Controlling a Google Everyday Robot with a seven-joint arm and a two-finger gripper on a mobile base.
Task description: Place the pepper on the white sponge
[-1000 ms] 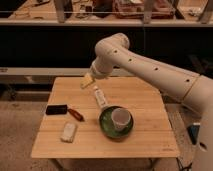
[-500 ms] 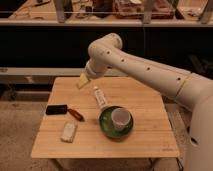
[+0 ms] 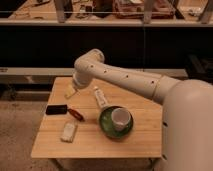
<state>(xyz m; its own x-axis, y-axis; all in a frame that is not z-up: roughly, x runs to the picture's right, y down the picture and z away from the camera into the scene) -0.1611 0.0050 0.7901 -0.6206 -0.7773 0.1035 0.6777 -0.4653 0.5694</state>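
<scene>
The pepper [image 3: 76,114] is a small red-orange chili lying on the wooden table [image 3: 90,142], left of centre. Its left end is next to a black rectangular block [image 3: 56,109]. The white sponge [image 3: 69,131] lies flat just in front of the pepper, near the table's front left. My gripper [image 3: 71,91] is at the end of the white arm [image 3: 120,77], well above the table's back left. It is behind the black block and up-left of the pepper. A pale yellow piece shows at its tip.
A long white tube [image 3: 100,96] lies at the table's middle back. A green bowl [image 3: 107,128] holding a white cup [image 3: 120,118] stands right of the pepper. A dark counter [image 3: 100,47] runs behind the table.
The arm has swung left and lower, carrying the gripper from above the table's back middle down toward the back left corner. The things on the table have not moved.
</scene>
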